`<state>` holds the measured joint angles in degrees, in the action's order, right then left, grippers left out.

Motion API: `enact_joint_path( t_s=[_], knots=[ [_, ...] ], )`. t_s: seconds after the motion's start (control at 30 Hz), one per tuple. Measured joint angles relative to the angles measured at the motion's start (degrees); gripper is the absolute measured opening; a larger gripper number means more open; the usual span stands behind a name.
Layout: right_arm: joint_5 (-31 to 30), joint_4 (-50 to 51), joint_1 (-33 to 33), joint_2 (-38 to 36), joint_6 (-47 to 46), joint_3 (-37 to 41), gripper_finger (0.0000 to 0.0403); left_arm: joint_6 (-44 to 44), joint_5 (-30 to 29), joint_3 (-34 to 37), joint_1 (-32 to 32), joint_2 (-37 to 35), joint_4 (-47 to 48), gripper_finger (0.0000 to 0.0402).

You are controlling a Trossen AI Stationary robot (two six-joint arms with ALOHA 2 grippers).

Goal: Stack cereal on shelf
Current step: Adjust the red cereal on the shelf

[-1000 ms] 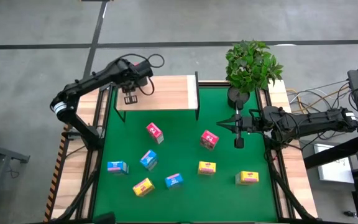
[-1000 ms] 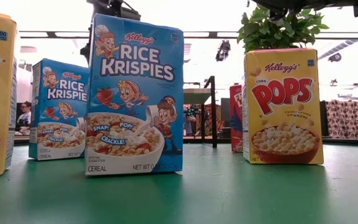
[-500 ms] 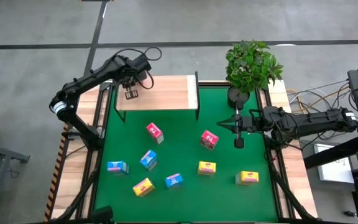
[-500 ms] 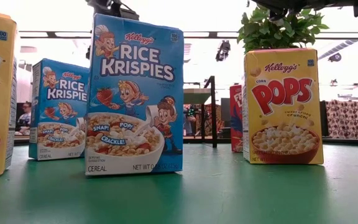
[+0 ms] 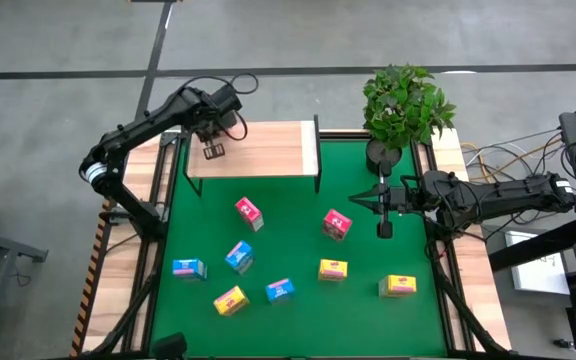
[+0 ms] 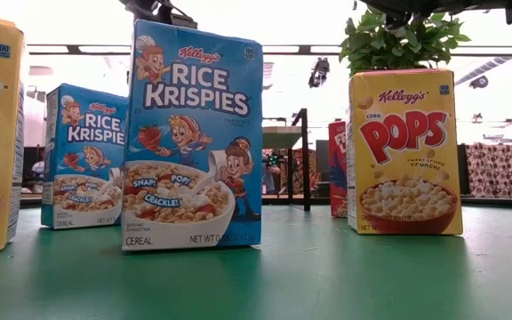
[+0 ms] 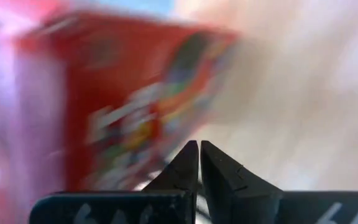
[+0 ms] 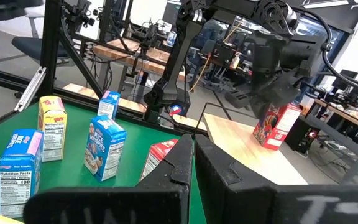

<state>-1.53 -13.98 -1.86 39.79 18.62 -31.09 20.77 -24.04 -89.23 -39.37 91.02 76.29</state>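
The shelf (image 5: 258,150) is a light wooden board at the mat's far left. One pink-red cereal box (image 8: 277,127) stands on it, and my left gripper (image 5: 213,150) (image 7: 199,148) hovers right over that box, shut, hiding it in the high view. The same box (image 7: 123,106) shows blurred just past the fingers. On the green mat stand two pink-red boxes (image 5: 248,211) (image 5: 336,224), three blue (image 5: 239,256) (image 5: 188,268) (image 5: 279,290) and three yellow (image 5: 230,300) (image 5: 333,269) (image 5: 398,286). My right gripper (image 5: 358,205) (image 8: 193,146) waits shut at the mat's right side. My left gripper has its fingers shut with nothing between them. The pink-red box on the shelf stands right by its fingertips. I cannot tell whether the gripper touches the box.
A potted plant (image 5: 406,105) stands at the mat's far right corner. Thin black posts (image 5: 317,150) rise at the shelf's corners. The wooden table rim (image 5: 128,260) frames the green mat (image 5: 298,250). In the low view the boxes (image 6: 194,133) (image 6: 404,151) stand upright, close to the camera.
My left gripper has moved a little toward the table's far edge over the shelf. The right arm and the boxes on the mat have kept still.
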Motion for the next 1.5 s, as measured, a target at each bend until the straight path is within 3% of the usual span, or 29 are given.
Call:
enact_joint_path(
  t_s=[0.13,0.37,0.53,0.77,0.93,1.17,1.23,1.4,1.5],
  knots=[
    [0.0,0.0,0.0,0.0,0.0,0.0,0.0009,-0.8,13.2,0.0,0.5,0.0,0.2,0.0000],
    [0.0,0.0,0.0,0.0,0.0,0.0,0.0009,-6.3,28.3,-0.3,4.4,-2.0,-1.0,0.0000],
    [0.0,0.0,0.0,0.0,-0.6,0.0,0.0009,-6.9,31.0,1.9,11.5,-6.1,-5.3,0.0000],
    [0.0,0.0,0.0,0.0,-1.2,0.0,0.0009,-11.5,21.1,2.4,19.9,-11.4,-5.8,0.0000],
    [0.0,-1.0,0.0,0.0,-1.2,0.0,0.0009,-11.4,17.1,2.4,21.6,-13.4,-7.9,0.0000],
    [0.0,-1.3,0.0,0.0,-1.6,0.0,0.0009,-6.7,16.6,2.4,20.3,-11.4,-15.4,0.0000],
    [0.0,-1.3,0.0,0.0,-1.5,0.0,0.0009,-5.3,13.3,2.4,19.5,-10.2,-16.1,0.0000],
    [0.0,-1.3,0.0,0.0,-1.5,0.0,0.0009,-4.7,-2.2,2.4,15.6,-6.8,-16.7,0.0000],
    [0.0,-1.3,0.0,0.0,-1.5,0.0,0.0009,-4.5,-3.6,2.4,12.3,-5.2,-15.5,0.0000]
  ],
)
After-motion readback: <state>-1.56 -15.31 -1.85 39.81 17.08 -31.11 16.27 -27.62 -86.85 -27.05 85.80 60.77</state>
